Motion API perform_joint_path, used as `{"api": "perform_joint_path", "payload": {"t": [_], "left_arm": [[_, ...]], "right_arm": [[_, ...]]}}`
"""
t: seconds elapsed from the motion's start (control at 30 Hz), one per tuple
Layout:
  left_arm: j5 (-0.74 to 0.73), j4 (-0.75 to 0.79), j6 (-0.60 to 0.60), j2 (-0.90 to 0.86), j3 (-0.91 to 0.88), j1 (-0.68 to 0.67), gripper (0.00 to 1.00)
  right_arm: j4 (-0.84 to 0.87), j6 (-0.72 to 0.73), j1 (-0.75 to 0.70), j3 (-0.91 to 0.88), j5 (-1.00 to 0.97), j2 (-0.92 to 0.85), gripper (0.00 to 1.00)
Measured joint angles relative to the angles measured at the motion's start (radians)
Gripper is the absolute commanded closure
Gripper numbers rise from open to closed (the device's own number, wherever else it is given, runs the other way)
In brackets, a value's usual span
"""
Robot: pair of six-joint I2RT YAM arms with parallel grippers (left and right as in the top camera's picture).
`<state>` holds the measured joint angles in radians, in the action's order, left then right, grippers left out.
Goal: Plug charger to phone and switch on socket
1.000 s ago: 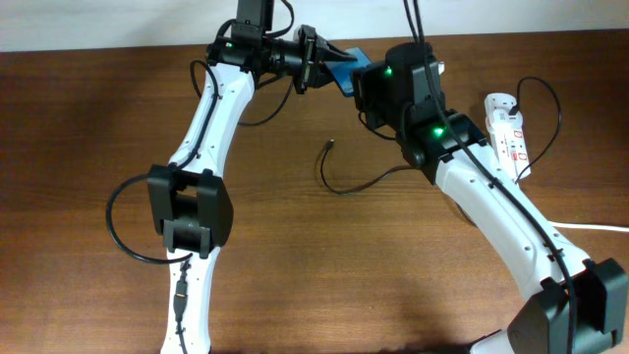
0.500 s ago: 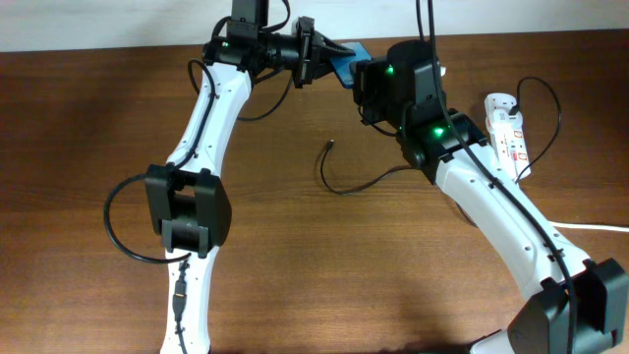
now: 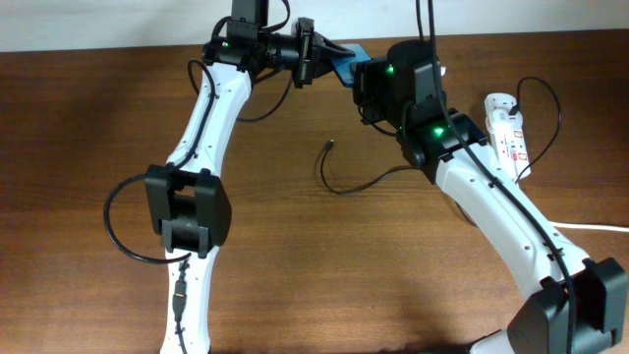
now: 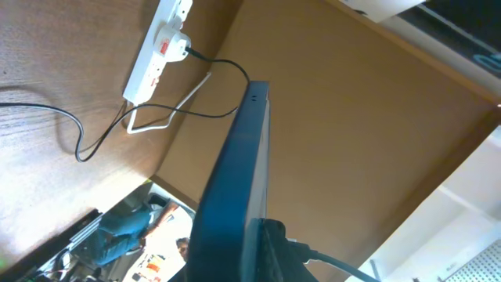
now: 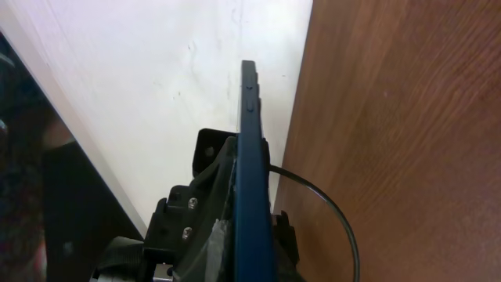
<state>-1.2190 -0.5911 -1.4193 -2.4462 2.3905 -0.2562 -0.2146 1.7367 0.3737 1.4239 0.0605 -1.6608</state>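
Phone (image 3: 346, 67) is raised edge-on over the far middle of the table (image 3: 98, 147), clamped by both the left pincer (image 3: 329, 54) and right pincer (image 3: 362, 77), likely steadying its port. The charger (image 3: 328, 146) tip lies nearer, unplugged. The socket (image 3: 509, 128) sits right.

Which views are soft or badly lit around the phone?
Overhead: even light, sharp, phone only a blue sliver. Left wrist: near end of phone dark and blurred, socket crisp. Right wrist: phone edge sharp, lower left corner nearly black.

Charger (image 3: 344, 191) mid-table, socket (image 3: 508, 133) right — room left
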Motion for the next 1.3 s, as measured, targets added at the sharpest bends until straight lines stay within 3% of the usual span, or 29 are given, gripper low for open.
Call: {"api": "perform_joint_path", "payload": {"t": [0.27,0.6,0.63,0.73,0.83,0.87,1.03,1.3], "left_arm": [[0.009,0.126,-0.086,0.000,0.000,-0.006,0.90],[0.028,0.129,-0.112,0.000,0.000,-0.011,0.80],[0.031,0.129,-0.114,0.000,0.000,-0.012,0.80],[0.042,0.127,-0.123,0.000,0.000,-0.015,1.00],[0.043,0.143,-0.111,0.000,0.001,-0.016,1.00],[0.043,0.143,-0.111,0.000,0.001,-0.016,1.00],[0.050,0.134,-0.108,0.000,0.001,-0.019,1.00],[0.127,0.164,0.023,0.000,0.001,-0.028,1.00]], "right_arm": [[0.031,0.014,-0.010,0.006,-0.005,-0.001,0.96],[0.027,-0.019,-0.009,0.006,-0.012,-0.001,0.96],[0.026,-0.031,-0.004,0.006,-0.014,-0.001,0.96],[0.031,-0.032,0.002,0.006,-0.016,-0.001,0.96],[0.038,0.036,0.001,0.008,-0.017,-0.001,0.95],[0.037,0.036,0.001,0.008,-0.017,-0.001,0.93],[0.033,-0.027,0.002,0.009,-0.003,-0.001,0.55],[-0.021,-0.194,-0.008,0.009,0.033,-0.001,0.40]]}}
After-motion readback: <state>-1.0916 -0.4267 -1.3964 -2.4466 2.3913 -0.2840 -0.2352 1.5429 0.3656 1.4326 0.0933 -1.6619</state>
